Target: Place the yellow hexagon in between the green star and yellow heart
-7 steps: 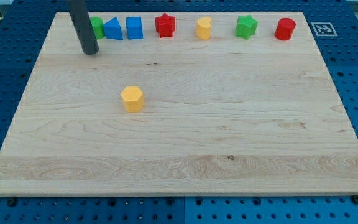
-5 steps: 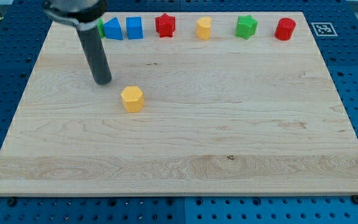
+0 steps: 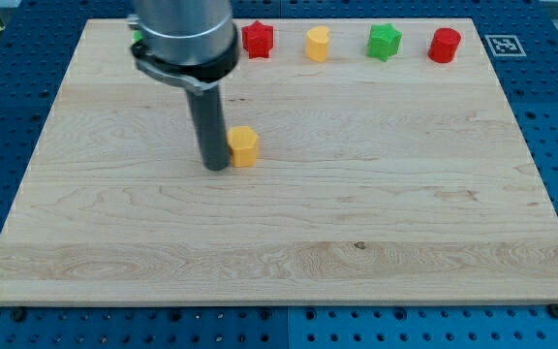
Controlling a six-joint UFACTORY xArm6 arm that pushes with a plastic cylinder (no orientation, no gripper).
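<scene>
Only one view here, the camera view.

Count of blocks I can see: 2 yellow, 2 red, 2 green, so 6 in all. The big grey arm body hides the desk's top-left part, so I can't tell what sits behind it; only a tiny bit of green peeks out at its left edge.

The row along the view's top, left to right: small red star block (image 3: 258, 39), small yellow heart block (image 3: 318, 44), small green star block (image 3: 385, 41), small red round-ish block (image 3: 444, 45). They sit apart from each other, w/ a gap between the yellow heart and the green star.

The small yellow hexagon block (image 3: 244, 145) lies alone on the light wooden desk (image 3: 376, 213), well below that row, left of the middle of the desk.

There is no hand on this arm, just a straight dark rod, so nothing to open or close. My tip (image 3: 217, 167) is down at the desk, right at the hexagon's left side, touching it or almost. The hexagon is on the view's right of my tip. Both are well apart from the yellow heart and green star, which are up and to the right.

A black-and-white square tag (image 3: 501, 44) sits just off the desk's top-right corner.
</scene>
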